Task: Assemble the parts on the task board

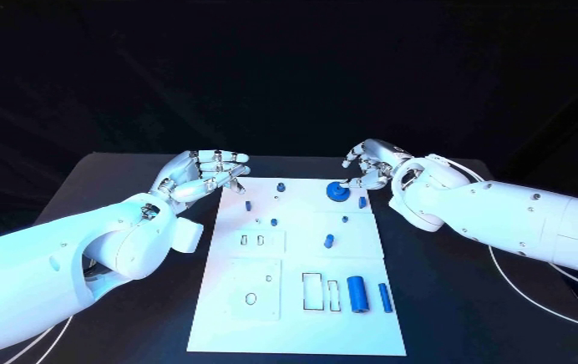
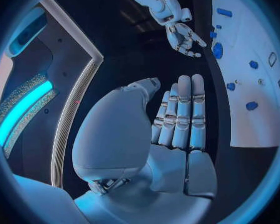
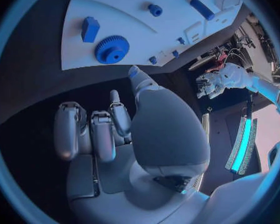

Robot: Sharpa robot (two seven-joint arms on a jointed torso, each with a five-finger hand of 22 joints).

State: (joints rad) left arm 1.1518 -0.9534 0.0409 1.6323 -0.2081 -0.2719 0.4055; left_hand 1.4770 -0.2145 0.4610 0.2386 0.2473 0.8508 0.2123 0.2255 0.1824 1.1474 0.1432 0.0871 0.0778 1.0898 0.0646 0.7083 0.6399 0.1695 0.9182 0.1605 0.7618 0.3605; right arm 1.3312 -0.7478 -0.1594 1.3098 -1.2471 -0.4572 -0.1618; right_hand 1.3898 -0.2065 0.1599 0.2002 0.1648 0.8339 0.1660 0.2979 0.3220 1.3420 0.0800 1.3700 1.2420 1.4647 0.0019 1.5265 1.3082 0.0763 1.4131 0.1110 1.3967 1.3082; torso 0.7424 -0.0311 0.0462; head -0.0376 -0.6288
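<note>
You have the white task board (image 1: 301, 314) lying in the middle of the black table (image 1: 133, 172), its long side running away from you. Both hands sit near its far end, one on each side.

Your left hand (image 1: 205, 174) hangs just beside the board's far left corner. Its fingers (image 2: 189, 109) lie straight and close together in the left wrist view, with the thumb set apart from them, and nothing is in it. The fingertips reach toward the board's edge; they do not touch it.

Your right hand (image 1: 371, 164) is at the board's far right corner, just behind the blue gear (image 1: 338, 189). Its fingers (image 3: 93, 132) are curled partway inward, and the right wrist view shows them holding nothing. The gear lies flat on the board near that corner, apart from the hand in the wrist view. A small blue block (image 1: 362, 202) lies just beside the gear, toward the right edge.

Further small blue pegs (image 1: 281, 187) stand on the far half of the board, and another short blue peg (image 1: 327, 242) stands near its middle. At the near right you have a thick blue cylinder (image 1: 357, 294) lying flat along the board's length, with a thinner blue rod (image 1: 386, 297) beside it, nearer the right edge. Just left of the cylinder are outlined rectangular slots (image 1: 312, 290), and a small oval slot (image 1: 250, 299) lies at the near left.
</note>
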